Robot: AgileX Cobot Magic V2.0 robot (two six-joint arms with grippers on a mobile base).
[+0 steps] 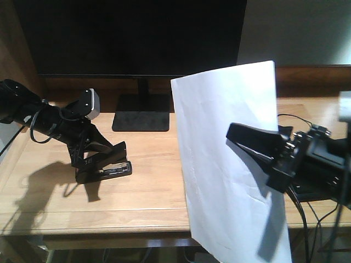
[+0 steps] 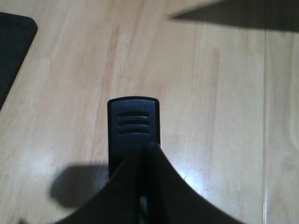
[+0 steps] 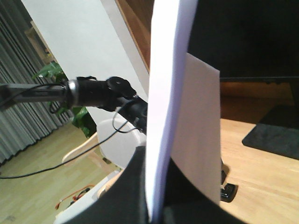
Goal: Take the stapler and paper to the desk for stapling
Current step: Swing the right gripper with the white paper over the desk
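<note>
The black stapler (image 1: 112, 169) rests low on the left part of the desk (image 1: 153, 192), with my left gripper (image 1: 90, 161) shut on it from above. In the left wrist view its grooved black end (image 2: 134, 122) sticks out past the closed gripper (image 2: 142, 151), over the wood of the desk (image 2: 210, 116). My right gripper (image 1: 248, 140) is shut on the paper (image 1: 225, 164), a large white sheet held upright above the desk's right front. The right wrist view shows the paper (image 3: 166, 93) edge-on in the gripper (image 3: 156, 191).
A dark monitor (image 1: 137, 33) on a black square base (image 1: 141, 116) stands at the back of the desk. Black cables (image 1: 307, 208) hang at the right. The right wrist view also shows my left arm (image 3: 93, 91), a white chair (image 3: 121, 140) and a plant (image 3: 51, 70).
</note>
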